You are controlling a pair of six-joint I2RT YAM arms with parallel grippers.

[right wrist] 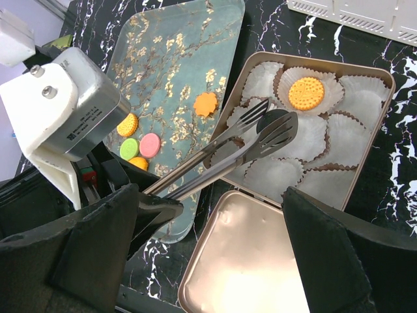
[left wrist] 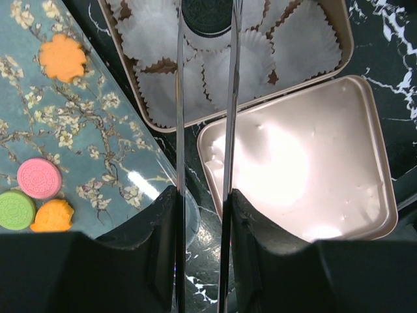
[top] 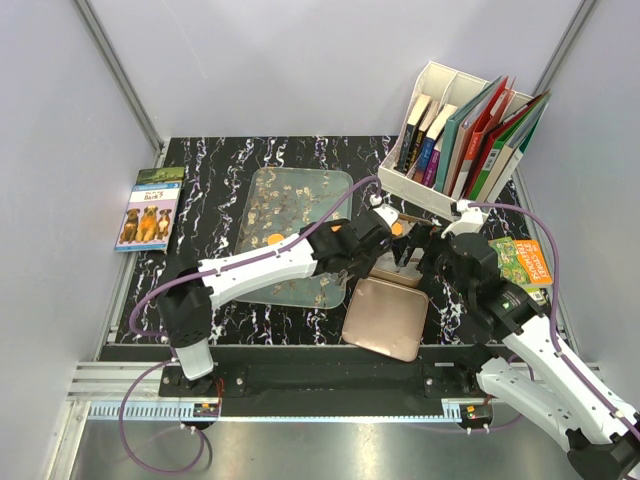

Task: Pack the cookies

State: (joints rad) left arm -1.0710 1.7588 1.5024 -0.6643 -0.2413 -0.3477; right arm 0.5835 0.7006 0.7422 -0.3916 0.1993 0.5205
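The left gripper point(left wrist: 202, 208) is pressed together on a pair of metal tongs point(left wrist: 179, 130). Their blades reach over the rim of the tin point(left wrist: 345, 45). The black cookie point(left wrist: 207, 16) sits between the tong tips inside the tin, above its white paper cups point(left wrist: 306, 39). A yellow cookie point(right wrist: 306, 93) lies in a cup along the tin's edge farthest from the lid point(right wrist: 241, 261), which rests upturned just beside the tin.

The right gripper point(right wrist: 225, 202) is spread wide with nothing between its fingers, above the lid and near the tin.

A flowered tray point(left wrist: 98, 130) lies along the tin's left side. It carries an orange flower cookie point(left wrist: 62, 57), then farther from the tin a pink cookie point(left wrist: 39, 177) and a green cookie point(left wrist: 16, 208).

A book with dogs on its cover point(top: 150, 210) lies well apart from the tin, beyond the tray. Its title is too small to read.
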